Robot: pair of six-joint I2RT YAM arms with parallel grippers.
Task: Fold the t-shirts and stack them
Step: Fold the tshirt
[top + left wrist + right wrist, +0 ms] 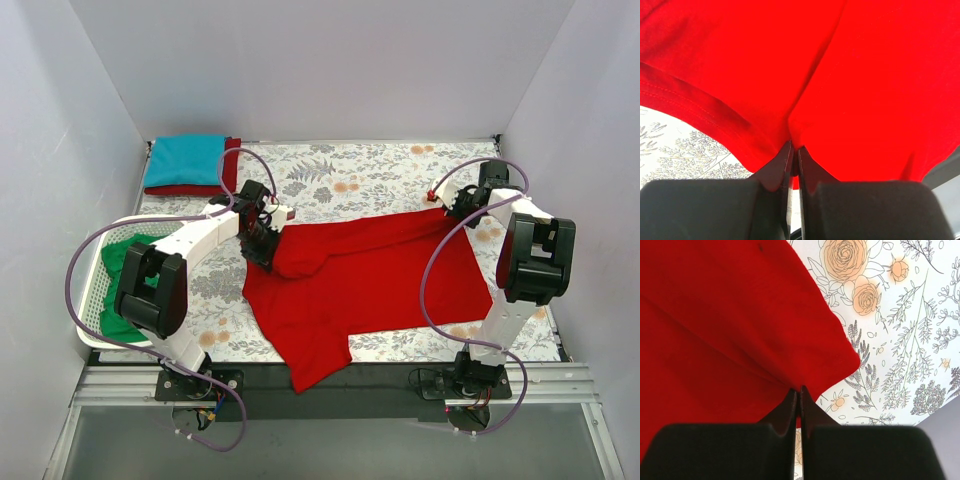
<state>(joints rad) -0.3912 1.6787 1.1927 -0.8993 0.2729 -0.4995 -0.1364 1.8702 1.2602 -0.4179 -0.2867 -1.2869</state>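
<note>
A bright red t-shirt [360,280] lies spread over the middle of the flowered table, one sleeve hanging off the near edge. My left gripper [262,240] is shut on its far left edge, the cloth [850,90] bunched at the jaw tips. My right gripper [452,208] is shut on its far right corner [740,340], held just above the table. A folded teal blue shirt [185,160] lies on a folded darker red shirt [232,165] at the far left corner. A green shirt [125,260] is crumpled in the basket.
A white lattice basket [100,330] stands at the left edge, beside the left arm. The flowered cloth [360,175] covers the table. Grey walls close in the back and both sides. A black rail [380,375] runs along the near edge.
</note>
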